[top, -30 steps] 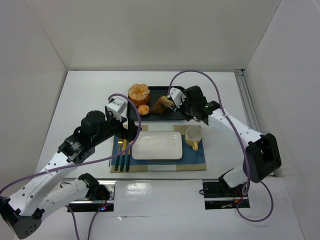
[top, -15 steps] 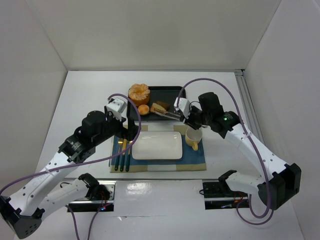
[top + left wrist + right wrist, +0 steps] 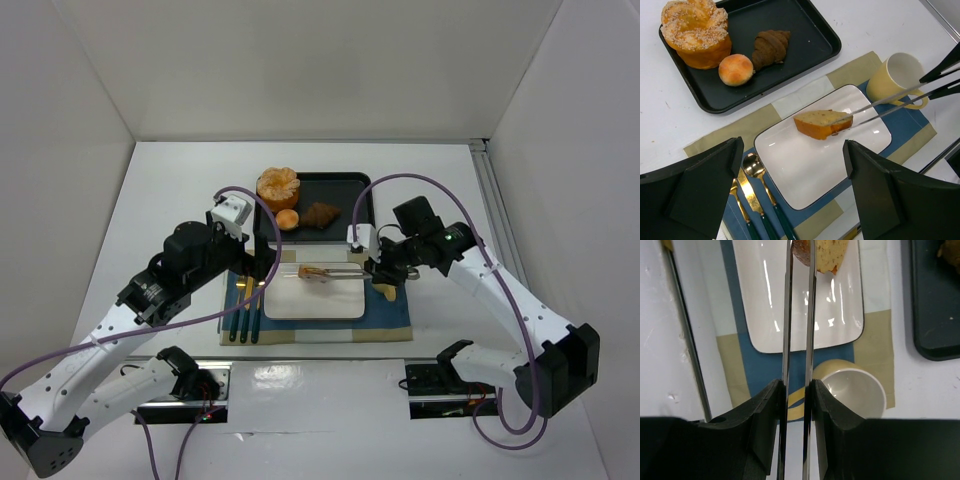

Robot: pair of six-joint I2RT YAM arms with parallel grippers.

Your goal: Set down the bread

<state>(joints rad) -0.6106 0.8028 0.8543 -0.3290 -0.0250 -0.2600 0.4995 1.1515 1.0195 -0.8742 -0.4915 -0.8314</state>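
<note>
One mug (image 3: 895,75) sits beneath the right tool (image 3: 840,119) holding bread (image 3: 815,127) above plate (image 3: 790,170).

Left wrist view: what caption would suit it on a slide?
A golden bread slice hangs in thin metal tongs over a white rectangular plate.

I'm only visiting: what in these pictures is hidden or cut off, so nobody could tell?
Right wrist view: the bread slice is cut off by the top edge; only its end shows between the tongs.
Top view: the yellow cup is mostly hidden under the right gripper.
Left wrist view: the cutlery runs off the bottom edge.
Any view: whether the slice touches the white plate is unclear.
</note>
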